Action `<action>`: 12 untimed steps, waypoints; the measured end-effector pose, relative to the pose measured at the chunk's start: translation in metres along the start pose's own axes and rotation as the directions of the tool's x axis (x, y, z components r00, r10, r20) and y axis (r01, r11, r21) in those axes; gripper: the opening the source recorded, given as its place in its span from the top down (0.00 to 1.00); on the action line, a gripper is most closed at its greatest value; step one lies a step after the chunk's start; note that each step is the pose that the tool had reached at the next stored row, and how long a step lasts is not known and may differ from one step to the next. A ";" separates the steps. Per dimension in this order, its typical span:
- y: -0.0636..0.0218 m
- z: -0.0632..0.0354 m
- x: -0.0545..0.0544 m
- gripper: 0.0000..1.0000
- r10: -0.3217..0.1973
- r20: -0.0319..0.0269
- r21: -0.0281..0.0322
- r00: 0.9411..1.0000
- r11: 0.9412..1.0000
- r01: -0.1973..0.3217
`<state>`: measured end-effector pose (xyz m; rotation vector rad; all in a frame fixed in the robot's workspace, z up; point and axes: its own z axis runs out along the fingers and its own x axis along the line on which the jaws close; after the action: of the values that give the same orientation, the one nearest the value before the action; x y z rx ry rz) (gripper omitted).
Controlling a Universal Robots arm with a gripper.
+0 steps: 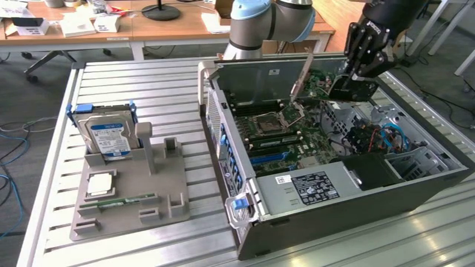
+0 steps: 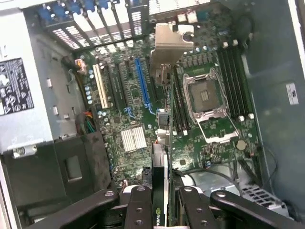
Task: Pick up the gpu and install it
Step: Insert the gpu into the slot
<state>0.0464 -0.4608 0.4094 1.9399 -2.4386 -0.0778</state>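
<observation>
exterior view: i see the gripper [image 1: 350, 78] pinching the gpu [image 1: 355, 90] from both sides. it holds the card tilted in the air over the far end of the open case [image 1: 356, 206], clear of the board [image 1: 286, 133]. the fingers cover much of the card, so i cannot make out a fan. its long bracket [image 1: 300, 78] slants out toward the exterior view's left. the arm's upper part is cut off by the frame. the psu [image 1: 308, 186] carries a black label and a small white one, with print too small for me to read. on the table [image 1: 148, 83], well apart from the case on the exterior view's left, a drive [image 1: 108, 136] stands upright in a grey tray [image 1: 130, 206]. its blue-and-white label is unreadable too.

wrist view: i look along the gpu [image 2: 161, 157] edge-on, clamped between the two black fingers [image 2: 138, 205] of the gripper [image 2: 162, 193]. the card's faces are hidden from me. a green-and-white mark on its near edge is cut off by the frame, and i cannot read it. the bracket [image 2: 169, 45] appears over the board [image 2: 128, 138], between the blue slot [image 2: 142, 86] and the cpu socket [image 2: 206, 95]. whether it touches anything i cannot tell. the psu label [image 2: 14, 86] shows white print on black, blurred past reading. a white sticker [image 2: 292, 93] on the case wall is just as unreadable.
</observation>
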 end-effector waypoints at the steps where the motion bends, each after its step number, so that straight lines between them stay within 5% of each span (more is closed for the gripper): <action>1: 0.0000 0.0002 0.000 0.74 -0.018 -0.001 0.000 1.000 1.000 0.018; 6: 0.0000 0.0013 0.000 0.74 -0.107 -0.006 -0.002 0.994 0.994 0.107; 12: 0.0000 0.0025 0.000 0.74 -0.200 -0.011 -0.003 0.980 0.980 0.200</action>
<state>0.0463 -0.4608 0.4069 2.1721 -2.2270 -0.0725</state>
